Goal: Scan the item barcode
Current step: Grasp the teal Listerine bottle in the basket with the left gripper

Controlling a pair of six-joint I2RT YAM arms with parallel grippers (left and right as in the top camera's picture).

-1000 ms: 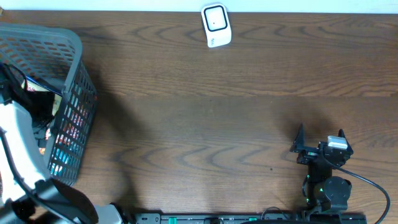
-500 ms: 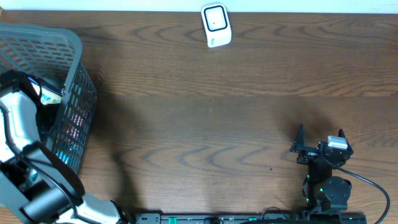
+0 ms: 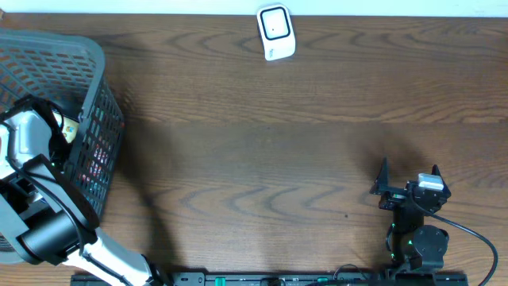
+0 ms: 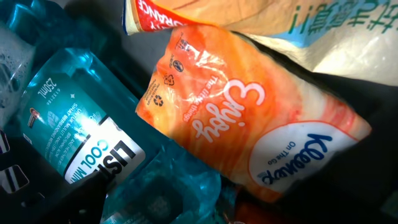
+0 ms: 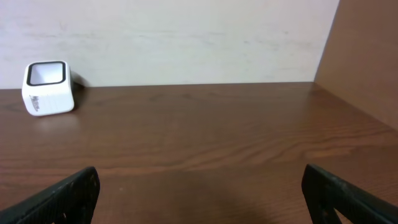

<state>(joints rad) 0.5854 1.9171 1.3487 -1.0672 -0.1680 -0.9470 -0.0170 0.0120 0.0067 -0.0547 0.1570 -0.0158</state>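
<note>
Several items lie in the grey mesh basket point(image 3: 99, 119) at the table's left. The left wrist view shows an orange Kleenex tissue pack point(image 4: 249, 124), a teal Listerine mouthwash bottle point(image 4: 74, 143) and a pale printed packet point(image 4: 323, 31). No barcode shows on them. My left gripper point(image 4: 205, 208) hangs open just above these items, its dark fingers point(image 4: 43, 196) dim at the frame's bottom. The white barcode scanner point(image 3: 275, 33) stands at the table's far edge, also in the right wrist view as the scanner point(image 5: 48, 87). My right gripper point(image 3: 406, 189) rests open near the front right, nothing between its fingers point(image 5: 74, 193).
The basket's tall walls surround the left arm point(image 3: 28, 143). A brown wooden table point(image 3: 278, 143) stretches between basket and scanner. A white wall point(image 5: 186, 37) backs the table, and a brown panel point(image 5: 367, 56) rises at the right.
My left arm has swung lower and deeper into the basket, closer to the items. The right arm and the scanner have not moved.
</note>
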